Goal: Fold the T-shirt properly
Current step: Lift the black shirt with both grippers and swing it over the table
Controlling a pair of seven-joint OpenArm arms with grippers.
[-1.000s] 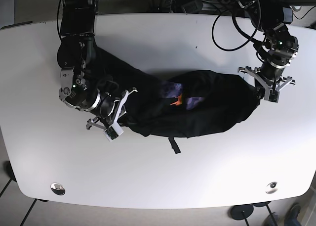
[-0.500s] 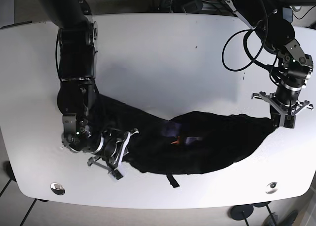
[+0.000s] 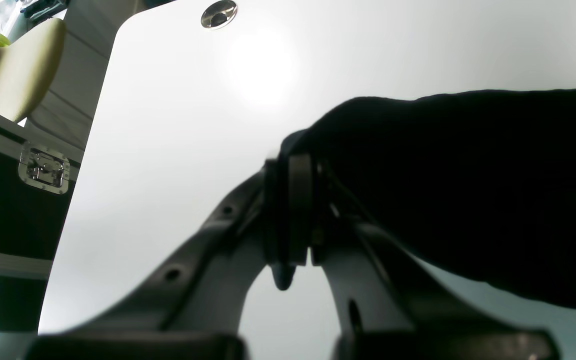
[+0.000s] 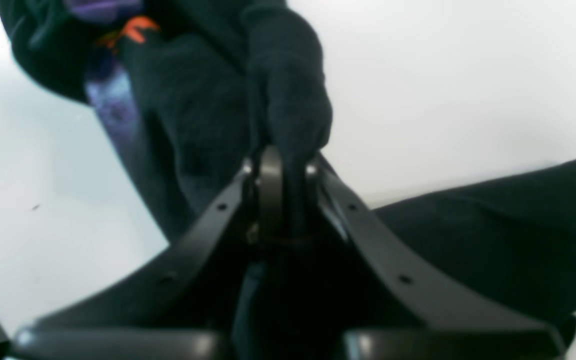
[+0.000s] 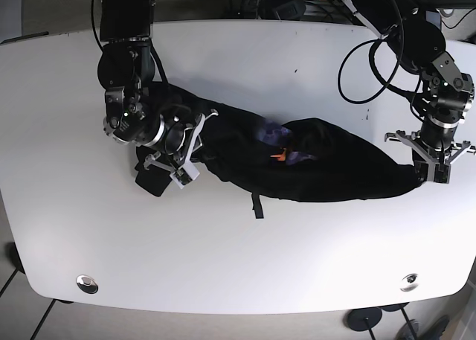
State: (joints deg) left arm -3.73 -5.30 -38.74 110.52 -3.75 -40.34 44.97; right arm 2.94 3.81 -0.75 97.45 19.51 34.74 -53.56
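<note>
**Black T-shirt stretched between two clamped grippers**

The T-shirt (image 5: 312, 161) hangs bunched in a long dark band over the middle of the white table (image 5: 245, 65), running from left of centre to the right side. A purple and orange print (image 5: 281, 150) shows in a fold near its middle, and a small black tab (image 5: 256, 204) hangs from its near edge.

The left gripper (image 5: 430, 170), on the right of the base view, holds up the shirt's right end; its wrist camera shows the fingers (image 3: 300, 200) pressed together with black cloth pinched between them. The right gripper (image 5: 178, 150), on the left of the base view, is angled low over the shirt's left end, and its wrist view shows its fingers (image 4: 270, 190) closed on a bundle of fabric.

Cables (image 5: 364, 65) loop above the far right of the table. A black case with metal latches (image 3: 43, 167) stands beside the table in the left wrist view.

The shirt's sleeves and collar cannot be made out in the folds, and the right wrist view is blurred.
</note>
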